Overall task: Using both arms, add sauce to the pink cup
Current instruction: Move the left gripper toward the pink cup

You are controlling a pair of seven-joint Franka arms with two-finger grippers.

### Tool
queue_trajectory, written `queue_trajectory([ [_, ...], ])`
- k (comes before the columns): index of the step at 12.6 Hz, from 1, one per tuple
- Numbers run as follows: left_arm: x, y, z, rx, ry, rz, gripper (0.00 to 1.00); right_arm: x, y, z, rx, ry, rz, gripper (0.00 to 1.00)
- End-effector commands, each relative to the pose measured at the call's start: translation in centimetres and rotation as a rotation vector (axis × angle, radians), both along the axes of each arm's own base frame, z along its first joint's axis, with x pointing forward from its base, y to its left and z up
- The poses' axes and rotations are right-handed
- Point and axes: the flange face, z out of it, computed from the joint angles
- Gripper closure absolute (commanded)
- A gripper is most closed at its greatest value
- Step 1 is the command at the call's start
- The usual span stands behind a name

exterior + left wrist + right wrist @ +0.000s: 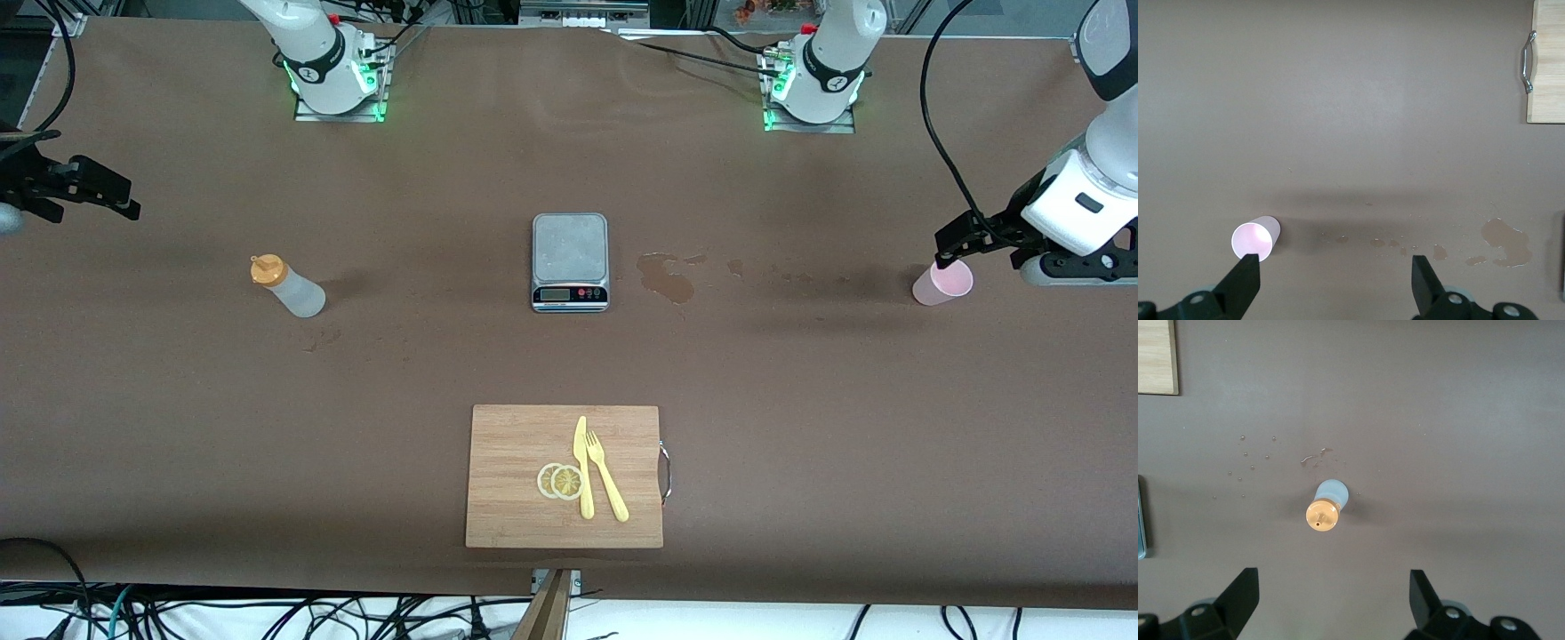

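Bottle (288,286) and cup (942,284), either end of scale (570,261): light, squashy, grip mid-body; left pincer (1335,277), right pincer (1335,593) both open above.

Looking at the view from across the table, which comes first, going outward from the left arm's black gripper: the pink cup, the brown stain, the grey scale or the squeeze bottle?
From the left gripper, open:
1. Pale pink plastic cup, just beneath it.
2. Brown stain, beside the scale.
3. Grey kitchen scale, mid-table.
4. Translucent squeeze bottle with orange cap, toward the right arm's end.
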Motion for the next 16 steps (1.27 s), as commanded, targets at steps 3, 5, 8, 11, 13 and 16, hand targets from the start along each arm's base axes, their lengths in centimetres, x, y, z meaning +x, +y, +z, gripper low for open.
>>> queue_trajectory([
  [3, -0.5, 0.1, 0.7, -0.029, -0.002, -0.005, 0.0, -0.1, -0.2, 0.1, 0.013, 0.006, 0.007, 0.0],
  [5, -0.6, 0.1, 0.4, -0.027, 0.007, -0.007, 0.0, 0.0, -0.1, 0.2, 0.017, -0.004, 0.009, 0.0],
  [8, -1.2, 0.5, 0.6, -0.022, 0.047, 0.013, 0.0, 0.4, -0.2, 0.5, 0.016, -0.039, 0.008, 0.0],
  [11, -1.3, 1.4, 0.9, -0.026, 0.048, 0.024, 0.0, 0.5, -0.2, 0.7, 0.013, -0.051, 0.008, 0.0],
  [13, -1.2, 1.4, 0.8, -0.03, 0.05, 0.026, 0.0, 0.5, -0.2, 0.7, 0.013, -0.054, 0.008, 0.0],
  [16, -0.5, 2.1, -1.0, -0.025, 0.082, 0.045, 0.0, 0.5, -0.2, 0.7, 0.013, -0.055, 0.007, 0.0],
])
